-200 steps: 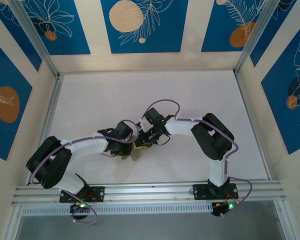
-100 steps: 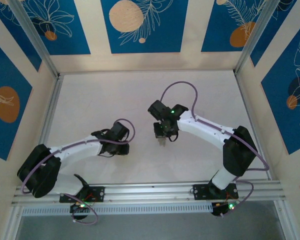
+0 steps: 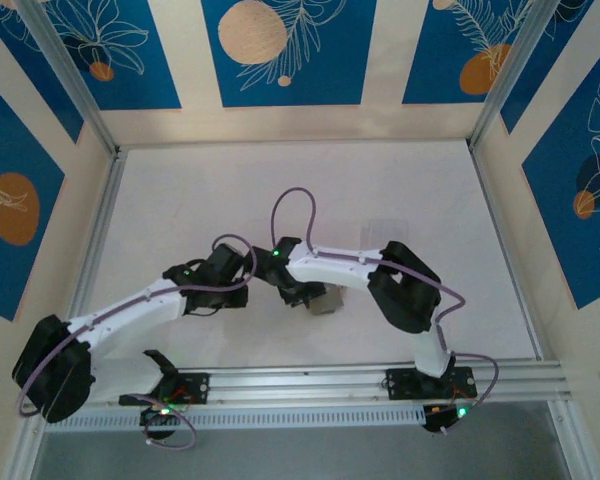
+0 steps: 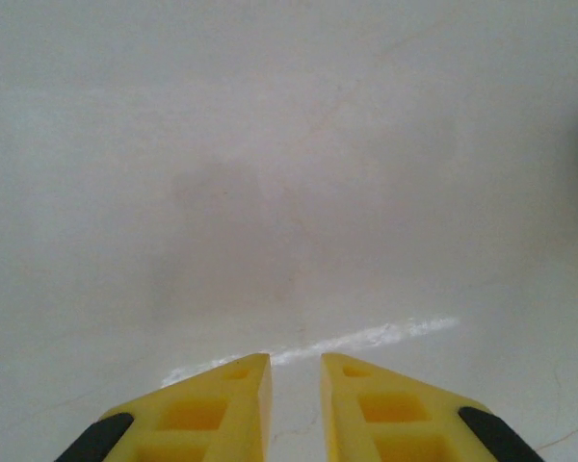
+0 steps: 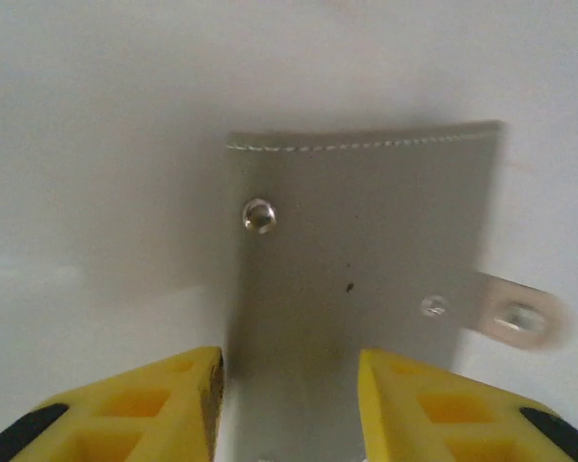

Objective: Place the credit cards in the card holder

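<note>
Change: the right gripper has shifted a little near the table's centre. The card holder (image 3: 326,303) now lies flat at 4 o'clock of its wrist.
Right gripper (image 5: 289,364): jaws half apart, gripping nothing, over the holder.
Left gripper (image 4: 296,364): narrow slit, empty, above the bare table (image 4: 289,144).
Right wrist detail: stitched edge, snap stud (image 5: 258,214), side tab (image 5: 515,316); overhead, the holder is a small grey patch.
Cut off: the holder's near edge.

Flat grey card holder (image 5: 366,250) looked matt and leather-like, with pale thread stitching (image 5: 356,146) along one edge and glossy metal snap studs (image 5: 258,215). White table (image 4: 289,144) was smooth and matt, bearing one chalky scuff (image 4: 366,337). Yellow fingers (image 5: 164,404) of the right gripper (image 5: 289,364) looked matt moulded plastic.
</note>
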Tool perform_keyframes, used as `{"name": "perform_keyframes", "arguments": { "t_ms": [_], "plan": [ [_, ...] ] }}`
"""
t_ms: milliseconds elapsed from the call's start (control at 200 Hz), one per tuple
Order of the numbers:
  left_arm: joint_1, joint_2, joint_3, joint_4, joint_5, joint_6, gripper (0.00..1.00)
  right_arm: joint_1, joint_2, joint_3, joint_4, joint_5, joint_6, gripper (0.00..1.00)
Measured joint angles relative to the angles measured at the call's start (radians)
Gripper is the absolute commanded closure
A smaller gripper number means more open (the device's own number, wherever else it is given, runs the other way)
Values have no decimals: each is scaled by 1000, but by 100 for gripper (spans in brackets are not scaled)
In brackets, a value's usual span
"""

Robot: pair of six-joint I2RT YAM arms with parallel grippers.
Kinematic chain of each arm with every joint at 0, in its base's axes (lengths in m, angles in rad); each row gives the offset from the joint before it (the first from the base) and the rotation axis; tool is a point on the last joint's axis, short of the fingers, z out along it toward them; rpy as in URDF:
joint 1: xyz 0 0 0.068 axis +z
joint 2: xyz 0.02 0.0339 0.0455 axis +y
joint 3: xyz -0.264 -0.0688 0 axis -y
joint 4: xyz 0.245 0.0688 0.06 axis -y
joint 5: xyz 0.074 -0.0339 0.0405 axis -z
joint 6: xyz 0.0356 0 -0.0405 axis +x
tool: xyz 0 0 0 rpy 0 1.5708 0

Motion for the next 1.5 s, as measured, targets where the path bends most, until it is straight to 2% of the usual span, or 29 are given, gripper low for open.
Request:
{"name": "perform_keyframes", "arguments": {
  "t_ms": [145, 295, 445, 685, 1010, 1170, 1391, 1501],
  "plan": [
    [5, -19, 14, -40, -15, 13, 83, -86, -207, -122, 123, -142, -49, 56],
    [-15, 118, 125, -37, 18, 59, 84, -248, -369, -225, 168, -179, -85, 60],
    [-64, 343, 336, 27, 101, 89, 86, -345, -372, -328, 198, -208, -122, 60],
    [-89, 614, 554, 106, 210, 104, 87, -422, -364, -435, 306, -348, -165, 71],
    [-114, 730, 586, 108, 258, 107, 88, -472, -363, -464, 392, -460, -203, 91],
    [-130, 735, 584, 111, 262, 107, 88, -476, -364, -469, 407, -497, -211, 97],
    [-132, 736, 564, 136, 261, 107, 89, -474, -364, -469, 412, -518, -212, 98],
    [-132, 736, 561, 142, 261, 106, 88, -468, -364, -469, 405, -507, -212, 92]
  ]
}}
